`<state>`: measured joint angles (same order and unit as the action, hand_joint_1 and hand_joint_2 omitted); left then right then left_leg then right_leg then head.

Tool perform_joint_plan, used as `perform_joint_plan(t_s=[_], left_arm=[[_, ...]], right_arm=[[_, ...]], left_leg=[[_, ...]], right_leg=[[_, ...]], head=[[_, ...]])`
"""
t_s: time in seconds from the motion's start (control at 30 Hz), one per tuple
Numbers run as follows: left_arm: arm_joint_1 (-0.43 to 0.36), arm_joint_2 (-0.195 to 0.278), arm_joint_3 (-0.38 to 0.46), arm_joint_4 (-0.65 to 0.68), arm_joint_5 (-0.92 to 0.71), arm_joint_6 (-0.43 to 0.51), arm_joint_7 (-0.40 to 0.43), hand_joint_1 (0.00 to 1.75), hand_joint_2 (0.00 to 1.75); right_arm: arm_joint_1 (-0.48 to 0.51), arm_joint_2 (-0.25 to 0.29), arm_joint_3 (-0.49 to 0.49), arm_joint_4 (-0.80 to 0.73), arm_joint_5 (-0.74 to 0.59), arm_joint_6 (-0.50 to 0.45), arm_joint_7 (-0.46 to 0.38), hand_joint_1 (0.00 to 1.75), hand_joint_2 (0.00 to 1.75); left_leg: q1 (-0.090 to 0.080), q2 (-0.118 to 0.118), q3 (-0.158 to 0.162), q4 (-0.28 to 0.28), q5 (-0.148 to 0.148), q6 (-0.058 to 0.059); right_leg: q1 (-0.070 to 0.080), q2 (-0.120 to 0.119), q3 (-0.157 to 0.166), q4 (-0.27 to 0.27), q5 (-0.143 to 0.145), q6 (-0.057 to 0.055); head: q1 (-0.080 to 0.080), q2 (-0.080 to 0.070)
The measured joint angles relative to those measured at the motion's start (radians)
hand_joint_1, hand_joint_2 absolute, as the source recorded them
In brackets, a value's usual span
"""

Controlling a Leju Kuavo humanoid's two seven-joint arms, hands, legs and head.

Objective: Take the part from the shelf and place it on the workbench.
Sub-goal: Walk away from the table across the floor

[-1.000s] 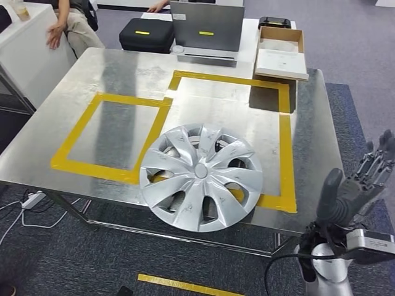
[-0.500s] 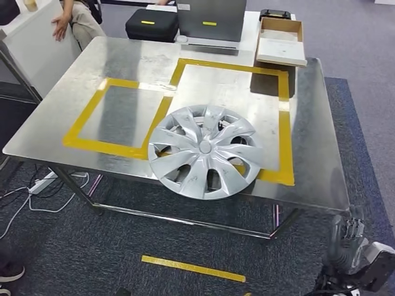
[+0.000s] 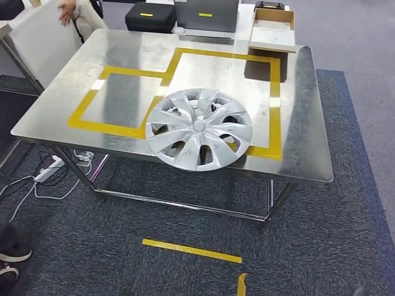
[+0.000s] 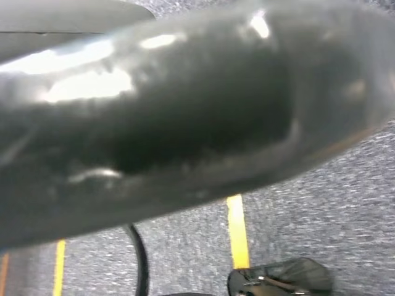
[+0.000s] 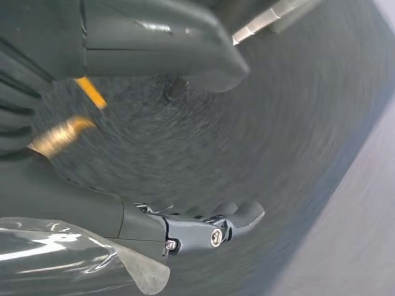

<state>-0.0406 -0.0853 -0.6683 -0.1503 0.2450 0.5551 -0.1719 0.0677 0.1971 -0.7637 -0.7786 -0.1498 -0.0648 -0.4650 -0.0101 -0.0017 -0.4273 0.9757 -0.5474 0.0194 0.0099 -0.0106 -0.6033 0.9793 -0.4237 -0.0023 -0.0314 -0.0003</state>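
Note:
The part is a silver wheel cover [image 3: 199, 128] lying flat on the steel workbench [image 3: 305, 142]. It sits at the near edge, across the front line of the right yellow-taped square [image 3: 274, 92], and its rim overhangs the edge a little. Nothing touches it. In the right wrist view my right hand [image 5: 70, 197] hangs over the grey carpet, its thumb [image 5: 153, 37] and fingers [image 5: 219, 228] apart with nothing between them.
At the workbench's far side stand a black case [image 3: 150, 16], a grey case [image 3: 205, 13] and a cardboard box [image 3: 272, 34]. A person's hand [image 3: 69, 7] shows at the far left. A yellow tape strip [image 3: 192, 251], a power strip [image 3: 49, 169] and a shoe [image 3: 13, 258] are on the floor.
The whole picture has shifted: the camera has drawn back from the workbench. My right hand has dropped out of the head view. The wheel cover stays where it lay.

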Motion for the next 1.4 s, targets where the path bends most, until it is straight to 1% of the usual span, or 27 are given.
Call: perform_joint_plan(t_s=[0.03, 0.1, 0.13, 0.17, 0.23, 0.27, 0.3, 0.33, 0.37, 0.43, 0.5, 0.53, 0.6, 0.67, 0.77, 0.8, 0.87, 0.93, 1.0, 1.03, 1.13, 1.2, 1.27, 1.3, 1.33, 1.37, 1.4], left_arm=[[-0.001, -0.001, 0.0, 0.0, 0.006, -0.004, 0.003, 0.0, 0.0], [0.001, -0.003, 0.0, 0.0, 0.023, -0.011, 0.013, 0.0, 0.0], [0.002, -0.005, 0.001, 0.0, 0.03, -0.013, 0.017, 0.0, 0.0], [0.003, -0.006, 0.001, 0.001, 0.037, -0.015, 0.02, 0.0, 0.0], [0.003, -0.009, 0.002, 0.001, 0.045, -0.016, 0.022, 0.0, 0.0], [0.004, -0.011, 0.002, 0.001, 0.048, -0.018, 0.023, 0.0, 0.0], [0.004, -0.011, 0.002, 0.001, 0.049, -0.021, 0.025, 0.0, 0.0], [0.005, -0.01, 0.002, 0.001, 0.049, -0.024, 0.027, 0.0, 0.0], [0.005, -0.009, 0.002, 0.001, 0.047, -0.028, 0.028, 0.0, 0.0], [0.005, -0.007, 0.002, 0.001, 0.041, -0.028, 0.025, 0.0, 0.0], [0.005, -0.006, 0.002, 0.001, 0.039, -0.02, 0.013, 0.0, 0.0], [0.005, -0.005, 0.002, 0.001, 0.04, -0.013, 0.005, 0.0, 0.0], [0.006, -0.003, 0.002, 0.001, 0.044, 0.001, -0.015, 0.0, 0.0], [0.008, -0.003, 0.002, 0.001, 0.05, 0.007, -0.027, 0.0, 0.0], [0.008, -0.005, 0.002, 0.001, 0.051, 0.004, -0.03, 0.0, 0.0], [0.008, -0.006, 0.002, 0.001, 0.051, 0.002, -0.03, 0.0, 0.0], [0.007, -0.008, 0.001, 0.001, 0.049, -0.004, -0.026, 0.0, 0.0], [0.006, -0.008, -0.001, 0.001, 0.04, -0.013, -0.012, 0.0, 0.0], [-0.001, -0.008, -0.007, 0.001, 0.025, -0.018, 0.008, 0.0, 0.0], [-0.006, -0.008, -0.011, 0.001, 0.018, -0.018, 0.017, 0.0, 0.0], [-0.01, -0.009, -0.023, 0.001, 0.008, -0.018, 0.03, 0.0, 0.0], [-0.007, -0.009, -0.028, 0.001, 0.008, -0.017, 0.032, 0.0, 0.0], [-0.006, -0.011, -0.03, 0.002, 0.008, -0.018, 0.033, 0.0, 0.0], [-0.005, -0.012, -0.031, 0.002, 0.008, -0.018, 0.033, 0.0, 0.0], [-0.004, -0.013, -0.031, 0.002, 0.007, -0.018, 0.034, 0.0, 0.0], [-0.004, -0.013, -0.032, 0.002, 0.005, -0.018, 0.037, 0.0, 0.0], [-0.003, -0.013, -0.035, 0.002, 0.002, -0.018, 0.042, 0.0, 0.0]], right_arm=[[-0.009, 0.017, -0.045, 0.019, -0.015, -0.023, 0.021, 0.0, 0.0], [-0.021, 0.042, -0.122, 0.069, 0.013, -0.09, 0.061, 0.0, 0.0], [-0.024, 0.049, -0.147, 0.099, 0.034, -0.118, 0.078, 0.0, 0.0], [-0.026, 0.054, -0.168, 0.131, 0.054, -0.137, 0.093, 0.0, 0.0], [-0.033, 0.063, -0.194, 0.19, 0.095, -0.143, 0.131, 0.0, 0.0], [-0.038, 0.065, -0.2, 0.221, 0.121, -0.13, 0.16, 0.0, 0.0], [-0.042, 0.066, -0.202, 0.252, 0.146, -0.103, 0.197, 0.0, 0.0], [-0.046, 0.064, -0.203, 0.283, 0.163, -0.058, 0.24, 0.0, 0.0], [-0.049, 0.061, -0.205, 0.311, 0.169, -0.005, 0.28, 0.0, 0.0], [-0.055, 0.055, -0.211, 0.354, 0.159, 0.095, 0.332, 0.0, 0.0], [-0.064, 0.053, -0.217, 0.385, 0.155, 0.142, 0.344, 0.0, 0.0], [-0.067, 0.052, -0.218, 0.397, 0.157, 0.155, 0.343, 0.0, 0.0], [-0.069, 0.048, -0.219, 0.418, 0.167, 0.18, 0.336, 0.0, 0.0], [-0.071, 0.038, -0.22, 0.432, 0.19, 0.201, 0.328, 0.0, 0.0], [-0.072, 0.021, -0.214, 0.447, 0.237, 0.212, 0.321, 0.0, 0.0], [-0.073, 0.016, -0.21, 0.453, 0.25, 0.212, 0.32, 0.0, 0.0], [-0.074, 0.007, -0.197, 0.463, 0.288, 0.212, 0.323, 0.0, 0.0], [-0.075, -0.003, -0.168, 0.475, 0.354, 0.212, 0.329, 0.0, 0.0], [-0.074, -0.012, -0.126, 0.489, 0.424, 0.209, 0.332, 0.0, 0.0], [-0.073, -0.016, -0.104, 0.496, 0.452, 0.206, 0.333, 0.0, 0.0], [-0.075, -0.027, -0.053, 0.514, 0.487, 0.196, 0.338, 0.0, 0.0], [-0.077, -0.034, -0.033, 0.522, 0.49, 0.193, 0.339, 0.0, 0.0], [-0.077, -0.04, -0.019, 0.529, 0.492, 0.192, 0.34, 0.0, 0.0], [-0.077, -0.043, -0.014, 0.532, 0.493, 0.191, 0.341, 0.0, 0.0], [-0.076, -0.044, -0.009, 0.534, 0.498, 0.187, 0.344, 0.0, 0.0], [-0.076, -0.046, -0.002, 0.537, 0.509, 0.179, 0.352, 0.0, 0.0], [-0.076, -0.048, 0.008, 0.539, 0.531, 0.163, 0.367, 0.0, 0.0]], left_leg=[[-0.003, 0.0, 0.012, -0.024, -0.005, 0.004], [-0.003, 0.003, 0.0, -0.032, 0.012, 0.012], [-0.001, 0.005, -0.011, -0.034, 0.024, 0.019], [0.001, 0.008, -0.025, -0.037, 0.038, 0.024], [0.002, 0.012, -0.059, -0.037, 0.063, 0.029], [0.002, 0.013, -0.077, -0.036, 0.077, 0.028], [0.002, 0.015, -0.096, -0.034, 0.091, 0.027], [0.003, 0.016, -0.115, -0.031, 0.103, 0.024], [0.005, 0.017, -0.135, -0.026, 0.115, 0.02], [0.008, 0.017, -0.172, -0.006, 0.132, 0.01], [0.007, 0.016, -0.198, 0.018, 0.145, -0.001], [0.006, 0.016, -0.204, 0.025, 0.153, -0.006], [0.009, 0.016, -0.211, 0.031, 0.165, -0.016], [0.013, 0.013, -0.225, 0.066, 0.115, -0.028], [0.016, 0.011, -0.258, 0.244, -0.039, -0.039], [0.016, 0.011, -0.26, 0.299, -0.06, -0.039], [0.016, 0.01, -0.225, 0.319, -0.033, -0.034], [0.013, 0.023, -0.13, 0.201, 0.017, -0.022], [0.004, 0.05, -0.033, 0.049, 0.02, -0.009], [0.0, 0.058, -0.01, 0.004, 0.01, -0.003], [0.0, 0.039, -0.016, -0.026, 0.016, 0.012], [0.003, 0.025, -0.033, -0.03, 0.035, 0.024], [0.001, 0.011, -0.055, -0.026, 0.05, 0.03], [-0.001, 0.002, -0.066, -0.023, 0.056, 0.03], [-0.002, -0.006, -0.075, -0.019, 0.061, 0.03], [-0.002, -0.015, -0.082, -0.014, 0.064, 0.029], [-0.002, -0.025, -0.087, -0.009, 0.066, 0.027]], right_leg=[[0.0, -0.001, -0.003, 0.0, 0.009, 0.005], [-0.004, 0.0, -0.009, 0.001, 0.015, 0.015], [-0.005, 0.002, -0.017, 0.014, -0.006, 0.02], [-0.007, 0.004, -0.033, 0.046, -0.047, 0.025], [-0.011, 0.007, -0.07, 0.163, -0.158, 0.034], [-0.013, 0.007, -0.083, 0.229, -0.195, 0.038], [-0.014, 0.007, -0.084, 0.279, -0.202, 0.04], [-0.015, 0.007, -0.072, 0.302, -0.184, 0.043], [-0.017, 0.007, -0.044, 0.291, -0.151, 0.045], [-0.022, 0.007, 0.065, 0.173, -0.109, 0.051], [-0.024, 0.009, 0.173, 0.022, -0.138, 0.046], [-0.022, 0.01, 0.195, -0.016, -0.156, 0.04], [-0.02, 0.008, 0.187, -0.025, -0.157, 0.022], [-0.021, 0.003, 0.166, -0.022, -0.138, 0.003], [-0.018, 0.0, 0.125, -0.02, -0.103, -0.011], [-0.016, 0.0, 0.112, -0.019, -0.091, -0.011], [-0.012, -0.001, 0.086, -0.014, -0.07, -0.011], [-0.008, -0.006, 0.062, -0.008, -0.055, -0.009], [-0.004, -0.015, 0.049, -0.001, -0.045, -0.003], [-0.003, -0.022, 0.045, 0.001, -0.04, 0.002], [-0.004, -0.041, 0.034, 0.01, -0.038, 0.02], [-0.007, -0.021, 0.001, 0.079, -0.091, 0.03], [-0.009, 0.002, -0.055, 0.218, -0.173, 0.037], [-0.01, 0.005, -0.074, 0.274, -0.197, 0.038], [-0.01, 0.007, -0.076, 0.298, -0.202, 0.039], [-0.01, 0.009, -0.057, 0.278, -0.187, 0.038], [-0.01, 0.015, -0.017, 0.218, -0.157, 0.035]], head=[[-0.001, 0.0], [-0.002, 0.0], [-0.001, 0.0], [0.001, 0.0], [0.003, 0.0], [0.003, 0.0], [0.003, 0.0], [0.003, 0.0], [0.003, 0.0], [0.003, 0.0], [0.003, 0.0], [0.003, 0.0], [0.004, 0.0], [0.001, 0.0], [-0.004, 0.0], [-0.004, 0.0], [-0.004, 0.0], [-0.004, 0.0], [-0.004, 0.0], [-0.004, 0.0], [-0.004, 0.0], [-0.002, 0.0], [0.0, 0.0], [0.0, 0.0], [-0.001, 0.0], [-0.001, 0.0], [-0.001, 0.0]])
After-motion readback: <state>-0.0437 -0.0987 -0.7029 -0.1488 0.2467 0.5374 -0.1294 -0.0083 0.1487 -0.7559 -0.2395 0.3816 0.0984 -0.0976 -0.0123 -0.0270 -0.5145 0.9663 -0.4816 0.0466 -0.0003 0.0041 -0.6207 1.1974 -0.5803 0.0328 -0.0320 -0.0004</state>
